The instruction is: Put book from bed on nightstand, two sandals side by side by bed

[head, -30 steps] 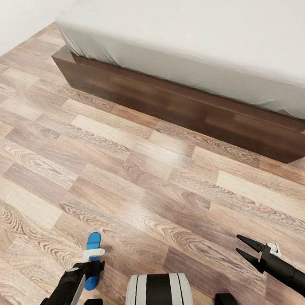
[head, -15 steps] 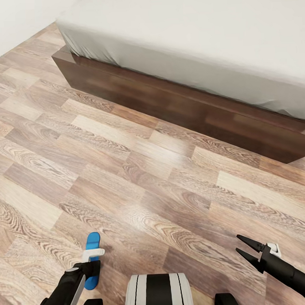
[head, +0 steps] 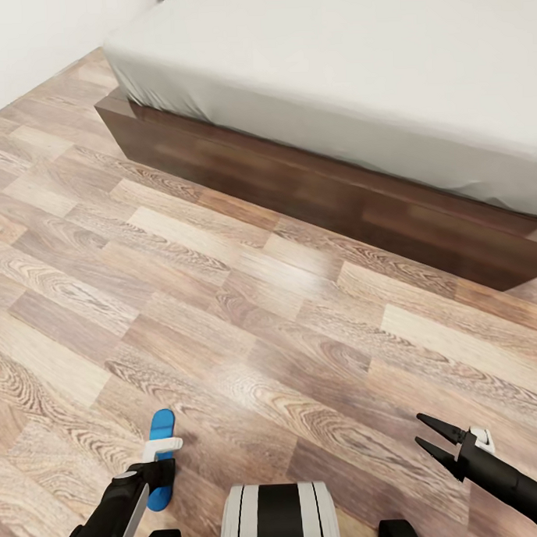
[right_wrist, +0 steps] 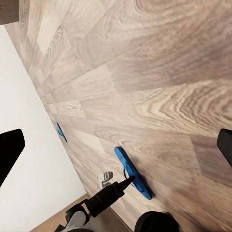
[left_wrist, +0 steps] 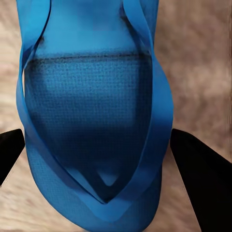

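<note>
One bright blue sandal (head: 161, 426) is low over the wood floor in front of my base, heel pointing toward the bed (head: 330, 63). My left gripper (head: 162, 470) is shut across its width. In the left wrist view the sandal (left_wrist: 92, 121) sits between the black fingertips (left_wrist: 193, 169), which touch both its edges. The right wrist view shows this sandal (right_wrist: 126, 166) from the side and the other sandal (right_wrist: 60, 130) far off by the white wall. My right gripper (head: 434, 438) hangs open and empty above the floor at the lower right. The book and the nightstands are out of view.
The bed's dark wooden frame (head: 296, 181) runs diagonally across the far side of the floor, more than a metre ahead. A white wall (head: 24, 45) closes the far left. Open plank floor (head: 263, 316) lies between me and the bed.
The head view has shifted a little, so the bed sits slightly lower in the picture. Both arms and the sandal keep their places.
</note>
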You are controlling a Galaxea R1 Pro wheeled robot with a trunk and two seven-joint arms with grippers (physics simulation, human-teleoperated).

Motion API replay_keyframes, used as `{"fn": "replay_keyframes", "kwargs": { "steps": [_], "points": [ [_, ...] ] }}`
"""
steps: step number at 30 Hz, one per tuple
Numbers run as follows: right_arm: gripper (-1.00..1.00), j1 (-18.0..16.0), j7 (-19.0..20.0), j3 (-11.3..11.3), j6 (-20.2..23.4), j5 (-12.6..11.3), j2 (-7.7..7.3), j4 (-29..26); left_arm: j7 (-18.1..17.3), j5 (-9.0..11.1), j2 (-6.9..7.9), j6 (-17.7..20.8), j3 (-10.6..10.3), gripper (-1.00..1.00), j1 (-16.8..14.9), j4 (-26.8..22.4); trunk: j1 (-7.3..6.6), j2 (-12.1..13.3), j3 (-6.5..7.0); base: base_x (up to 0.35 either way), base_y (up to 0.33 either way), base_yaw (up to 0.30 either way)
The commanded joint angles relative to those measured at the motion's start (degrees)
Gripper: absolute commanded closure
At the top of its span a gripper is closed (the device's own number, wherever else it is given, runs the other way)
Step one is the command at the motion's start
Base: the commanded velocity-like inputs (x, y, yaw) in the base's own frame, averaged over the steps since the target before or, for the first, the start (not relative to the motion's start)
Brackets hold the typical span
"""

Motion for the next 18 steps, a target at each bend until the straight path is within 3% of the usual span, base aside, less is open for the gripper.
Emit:
{"fn": "replay_keyframes", "kwargs": {
  "steps": [1, 18],
  "points": [
    [-1.00, 0.0, 0.2, -0.1, 0.2, 0.1, 0.00, 0.0, -0.1, -0.5, -0.02, 0.3, 0.1, 1.00, 0.0, -0.1, -0.03, 0.0, 0.20, 0.000, 0.000, 0.000],
    [-1.00, 0.0, 0.2, -0.2, 0.2, 0.1, 0.00, 0.0, -0.1, -0.5, -0.02, 0.3, 0.1, 1.00, 0.0, -0.1, -0.44, 0.2, 3.74, 0.000, 0.000, 0.000]
  ]
}}
